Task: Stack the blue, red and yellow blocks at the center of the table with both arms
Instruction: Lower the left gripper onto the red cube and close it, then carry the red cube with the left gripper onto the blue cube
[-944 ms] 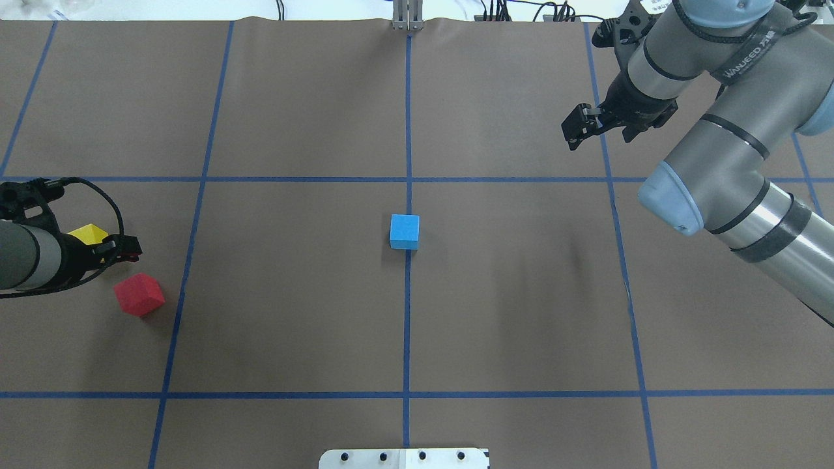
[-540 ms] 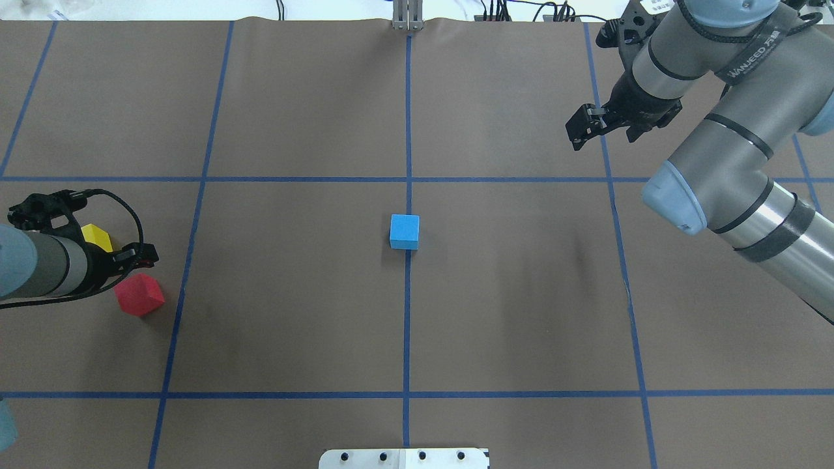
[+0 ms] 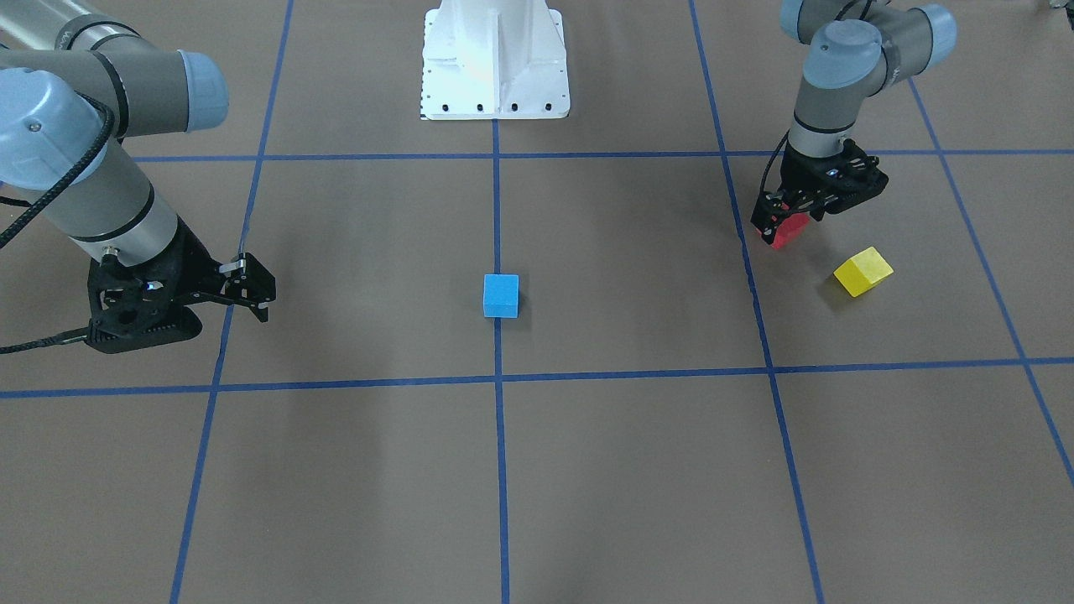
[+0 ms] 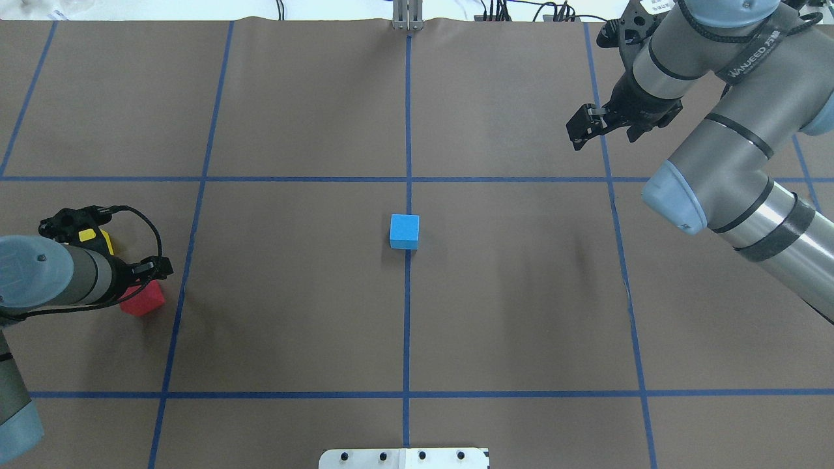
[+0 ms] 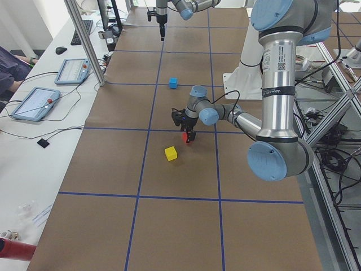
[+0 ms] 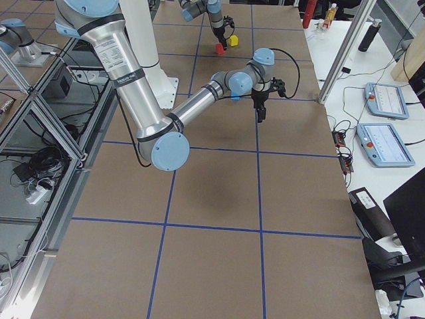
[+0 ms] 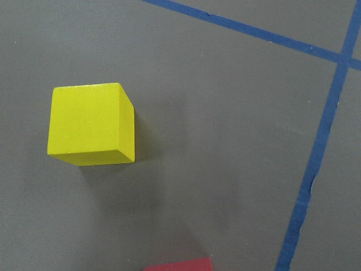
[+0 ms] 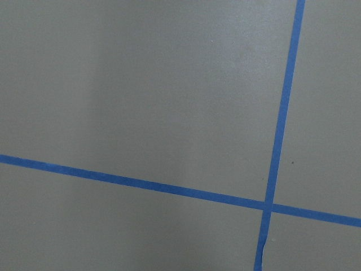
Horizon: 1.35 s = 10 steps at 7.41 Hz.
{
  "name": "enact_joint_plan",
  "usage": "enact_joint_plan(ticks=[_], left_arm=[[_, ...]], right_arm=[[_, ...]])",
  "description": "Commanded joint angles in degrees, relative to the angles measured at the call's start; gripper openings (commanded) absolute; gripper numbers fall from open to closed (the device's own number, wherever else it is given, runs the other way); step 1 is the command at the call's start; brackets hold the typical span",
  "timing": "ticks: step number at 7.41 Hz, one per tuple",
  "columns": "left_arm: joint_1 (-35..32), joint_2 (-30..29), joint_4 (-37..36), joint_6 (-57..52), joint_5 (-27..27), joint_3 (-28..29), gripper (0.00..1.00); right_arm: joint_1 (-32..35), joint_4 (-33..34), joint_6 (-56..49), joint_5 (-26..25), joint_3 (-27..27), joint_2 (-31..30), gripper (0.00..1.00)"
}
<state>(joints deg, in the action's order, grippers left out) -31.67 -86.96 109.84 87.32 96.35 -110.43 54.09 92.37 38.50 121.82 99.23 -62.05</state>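
A blue block (image 4: 404, 231) sits at the table's centre, on the blue centre line; it also shows in the front view (image 3: 501, 295). A red block (image 4: 144, 299) and a yellow block (image 3: 862, 271) lie on the robot's left side. My left gripper (image 3: 784, 222) hangs directly over the red block (image 3: 789, 232), its jaws apart on either side of the block's top. The left wrist view shows the yellow block (image 7: 90, 124) and only an edge of the red block (image 7: 177, 265). My right gripper (image 4: 576, 133) is open and empty, far back on the right.
The white robot base plate (image 3: 495, 59) stands at the table's robot-side edge. Blue tape lines form a grid on the brown cover. A side table with tablets (image 5: 34, 101) runs along the operators' side.
My left gripper has moved from beside the yellow block to above the red block, now partly covering it. My right gripper has stayed in place at the far right. The blocks have not moved.
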Motion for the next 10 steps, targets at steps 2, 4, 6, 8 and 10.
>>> enact_joint_plan(ticks=[2, 4, 6, 8, 10], left_arm=[[0.12, 0.21, 1.61, -0.05, 0.42, 0.57, 0.0], [-0.15, 0.83, -3.1, -2.05, 2.86, -3.97, 0.0], [-0.06, -1.79, -14.35, -6.7, 3.15, -10.4, 0.0], [-0.32, -11.23, -19.72, -16.36, 3.23, -10.59, 0.0], [0.03, -37.69, -36.9, -17.89, 5.25, -1.79, 0.0]], right_arm=[[0.05, 0.0, 0.0, 0.0, 0.08, 0.0, 0.99], [0.05, 0.09, 0.0, 0.0, 0.17, 0.0, 0.99], [0.67, 0.18, 0.0, 0.17, 0.17, 0.0, 0.99], [2.68, 0.09, -0.7, 1.32, 0.17, -1.31, 0.99], [6.01, 0.18, -7.09, 2.8, -0.35, -3.41, 0.99]])
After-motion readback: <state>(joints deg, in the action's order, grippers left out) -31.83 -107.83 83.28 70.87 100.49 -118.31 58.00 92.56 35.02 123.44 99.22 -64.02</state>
